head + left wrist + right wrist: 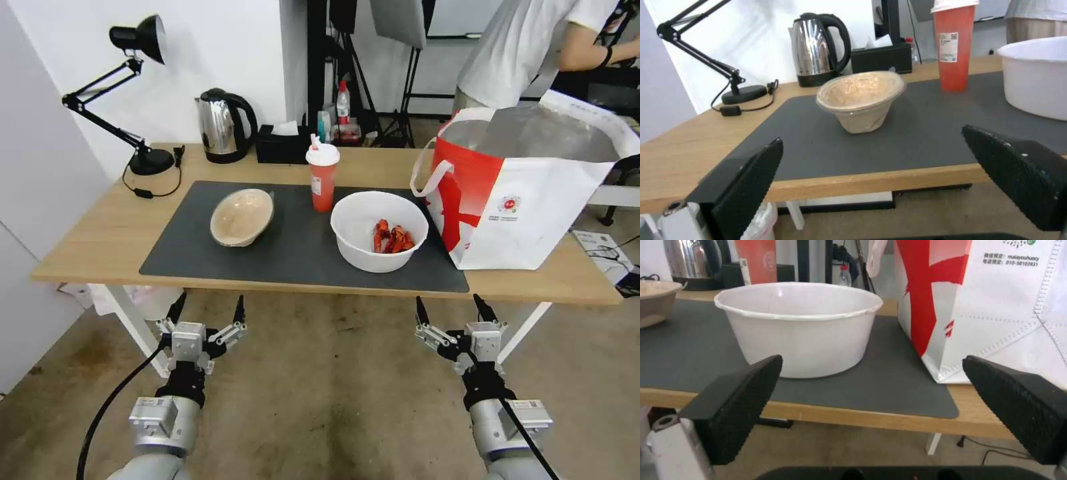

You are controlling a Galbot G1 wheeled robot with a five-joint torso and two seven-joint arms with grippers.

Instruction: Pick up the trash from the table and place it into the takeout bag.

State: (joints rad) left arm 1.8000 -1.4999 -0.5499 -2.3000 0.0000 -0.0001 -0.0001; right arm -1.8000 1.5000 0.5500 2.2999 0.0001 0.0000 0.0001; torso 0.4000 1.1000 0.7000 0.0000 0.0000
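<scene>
Glossy steel kettle (224, 124), matt mat (300, 247), wood table (100, 240)

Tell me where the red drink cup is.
In the head view the red cup stands mid-mat, between the beige bowl and the white bowl.

A studio or lab: bare concrete floor (320, 400), light stands (400, 100) and white walls behind the table (100, 240)

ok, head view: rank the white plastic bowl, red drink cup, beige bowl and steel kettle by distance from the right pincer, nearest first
From the right pincer, open below the table's front edge:
1. White round plastic bowl with red crayfish scraps, just ahead, on the dark grey mat.
2. Red drink cup with white lid, behind the bowl, further left.
3. Beige paper-like bowl, across the mat to the left.
4. Steel kettle, back left by the wall.
</scene>
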